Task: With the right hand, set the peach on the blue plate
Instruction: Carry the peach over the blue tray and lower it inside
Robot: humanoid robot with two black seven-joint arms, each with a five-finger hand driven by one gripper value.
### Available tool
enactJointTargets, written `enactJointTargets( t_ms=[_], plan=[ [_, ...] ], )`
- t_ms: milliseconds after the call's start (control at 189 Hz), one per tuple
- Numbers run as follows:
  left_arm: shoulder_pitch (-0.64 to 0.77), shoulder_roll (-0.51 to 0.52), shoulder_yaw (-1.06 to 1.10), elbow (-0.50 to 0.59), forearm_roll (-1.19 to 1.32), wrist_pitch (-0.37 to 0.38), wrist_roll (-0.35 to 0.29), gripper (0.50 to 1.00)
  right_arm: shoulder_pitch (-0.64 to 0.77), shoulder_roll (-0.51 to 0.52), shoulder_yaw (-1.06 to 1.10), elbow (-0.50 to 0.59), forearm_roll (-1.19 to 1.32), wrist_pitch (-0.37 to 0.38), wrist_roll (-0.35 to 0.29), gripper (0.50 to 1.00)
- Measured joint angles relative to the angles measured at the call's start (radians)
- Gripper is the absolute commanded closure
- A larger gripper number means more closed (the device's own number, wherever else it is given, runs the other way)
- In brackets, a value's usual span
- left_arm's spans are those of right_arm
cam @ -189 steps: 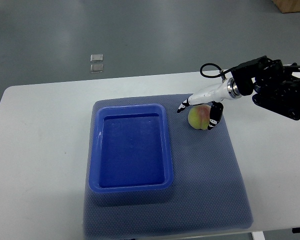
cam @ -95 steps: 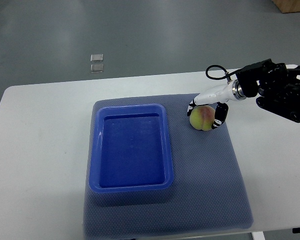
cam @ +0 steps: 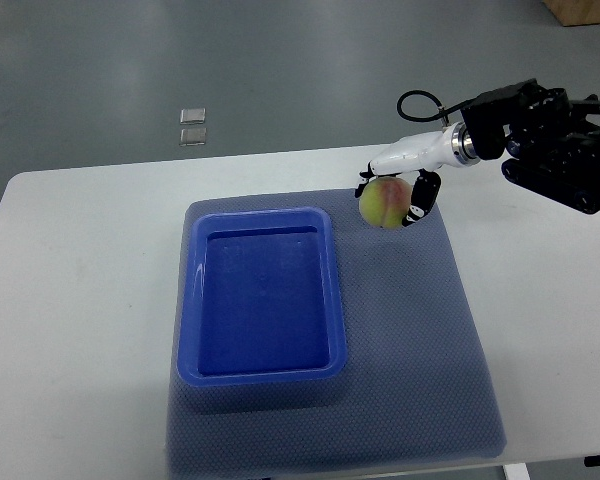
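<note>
One hand works in this top view: the right hand (cam: 398, 180), whose dark arm comes in from the right edge over the white table (cam: 80, 300). Its white and black fingers (cam: 421, 196) are curled around the peach (cam: 383, 203), one black-tipped finger on the far side of the fruit and another pressed against its right flank, so the hand is clamped on the peach. The fruit sits directly below the white palm, yellow-green with a reddish blush, above the far right part of the grey-blue mat (cam: 420, 350); whether it touches the mat or hangs just clear of it cannot be told. To the left of the hand and nearer the camera lies the blue plate (cam: 264, 375), a deep rectangular tray resting on the mat, with the peach just beyond its far right corner and apart from its rim. A black cable loop (cam: 417, 100) arches behind the wrist.
</note>
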Motion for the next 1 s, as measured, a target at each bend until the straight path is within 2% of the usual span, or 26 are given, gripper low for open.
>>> enactJointTargets(
  t_ms=[196,486,618,671,676,740,798,803,930,935,999],
  plan=[
    [-0.001,0.000,0.001,0.001,0.000,0.000,0.000,0.500,0.067,0.104,0.000,0.001,0.048,0.003,0.002,0.805],
    [-0.001,0.000,0.001,0.002,0.000,0.000,0.000,0.500,0.069,0.294,-0.002,-0.012,0.080,-0.001,-0.002,0.785],
    [0.000,0.000,0.001,0.002,0.001,0.000,0.000,0.500,0.048,0.333,-0.003,-0.025,0.095,0.001,-0.001,0.738],
    [0.000,0.000,0.000,0.002,0.001,0.000,0.000,0.500,0.035,0.336,-0.004,-0.031,0.100,0.003,0.000,0.738],
    [0.000,0.000,0.000,0.002,0.001,0.000,0.000,0.500,0.034,0.337,-0.005,-0.031,0.100,0.003,0.000,0.710],
    [0.000,0.000,0.000,0.001,0.001,0.000,0.000,0.500,0.025,0.338,-0.006,-0.039,0.102,0.003,0.000,0.673],
    [0.000,0.000,0.000,0.001,0.001,0.000,0.000,0.500,0.018,0.338,-0.006,-0.049,0.102,0.004,0.000,0.671],
    [0.000,0.000,0.000,0.001,0.001,0.000,0.000,0.500,0.017,0.338,-0.006,-0.050,0.102,0.004,0.000,0.646],
    [0.000,0.000,0.000,0.000,0.001,0.000,0.000,0.500,0.003,0.338,-0.009,-0.062,0.103,0.007,0.001,0.638],
    [0.000,0.000,0.000,0.000,0.001,0.000,0.000,0.500,0.002,0.338,-0.009,-0.062,0.103,0.008,0.001,0.626],
    [0.000,0.000,0.000,-0.001,0.001,0.000,0.000,0.500,-0.003,0.338,-0.010,-0.063,0.103,0.009,0.002,0.615]
  ],
)
